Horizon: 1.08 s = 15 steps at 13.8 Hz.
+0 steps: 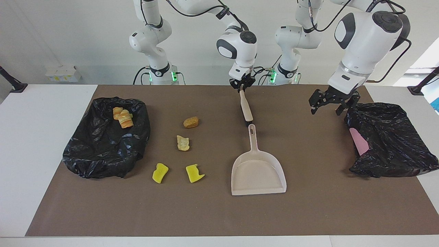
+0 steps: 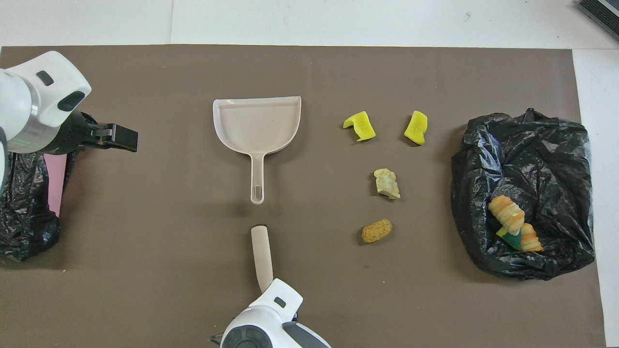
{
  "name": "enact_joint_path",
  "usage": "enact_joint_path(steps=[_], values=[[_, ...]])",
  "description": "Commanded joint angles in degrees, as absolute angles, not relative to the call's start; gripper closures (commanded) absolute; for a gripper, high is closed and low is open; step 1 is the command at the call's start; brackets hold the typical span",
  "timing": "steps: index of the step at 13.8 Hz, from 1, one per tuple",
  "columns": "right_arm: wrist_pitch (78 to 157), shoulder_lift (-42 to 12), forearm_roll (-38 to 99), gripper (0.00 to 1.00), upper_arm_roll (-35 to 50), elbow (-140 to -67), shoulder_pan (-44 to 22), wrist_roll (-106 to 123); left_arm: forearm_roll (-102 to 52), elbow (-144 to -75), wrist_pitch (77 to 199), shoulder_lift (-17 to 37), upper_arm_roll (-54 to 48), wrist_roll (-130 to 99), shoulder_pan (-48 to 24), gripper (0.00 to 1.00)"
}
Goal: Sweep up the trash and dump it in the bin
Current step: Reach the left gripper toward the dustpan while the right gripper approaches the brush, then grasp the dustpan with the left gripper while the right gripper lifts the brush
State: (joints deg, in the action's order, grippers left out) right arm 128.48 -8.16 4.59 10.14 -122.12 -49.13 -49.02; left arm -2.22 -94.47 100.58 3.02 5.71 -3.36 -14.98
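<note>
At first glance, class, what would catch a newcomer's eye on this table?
Probably the four loose trash chunks, two bright yellow and two tan, on the brown mat between the pale dustpan and the black bin bag at the right arm's end, which already holds a few chunks. Next, the right gripper, shut on the brush handle nearer the robots than the dustpan, and the open left gripper beside a second black bag.

Four loose spongy trash chunks lie on the brown mat between the beige dustpan [image 1: 258, 172] and the black bin bag [image 1: 106, 137] at the right arm's end: an orange-brown chunk [image 1: 191, 122] nearest the robots, a pale tan torn chunk [image 1: 182, 143], then two bright yellow chunks [image 1: 194, 173] [image 1: 160, 172] side by side, farthest from the robots. More orange-tan chunks [image 1: 122, 117] rest piled in the bag. The dustpan lies flat, handle toward the robots, in line with and just apart from the beige brush handle [image 1: 246, 109], which slants up toward the robots.
</note>
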Motion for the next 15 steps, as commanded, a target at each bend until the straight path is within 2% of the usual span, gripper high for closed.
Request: enact_joint_path(steps=[1, 4, 8, 12, 15], values=[[125.3, -3.7, 5.5, 1.00, 9.9, -123.1, -46.3, -48.8, -1.9, -97.4, 104.2, 2.5, 6.5, -4.0, -17.2, 0.00], [119.3, 2.0, 5.2, 1.00, 10.1, -123.5, -40.8, -47.7, -1.9, -99.8, 109.8, 5.0, 6.5, -9.8, -21.5, 0.00], [115.8, 5.6, 2.3, 1.00, 9.9, -123.5, -34.8, -47.8, -1.9, -103.2, 119.9, 10.5, 6.5, -17.7, -28.5, 0.00], [112.2, 6.7, -2.6, 1.00, 10.0, -123.5, -28.9, -47.9, -1.9, -106.0, 129.6, 15.7, 6.4, -22.6, -32.2, 0.00], [109.0, 6.3, -6.4, 1.00, 10.0, -123.7, -24.5, -45.7, -1.9, -112.0, 133.6, 15.3, 6.4, -23.5, -36.1, 0.00]])
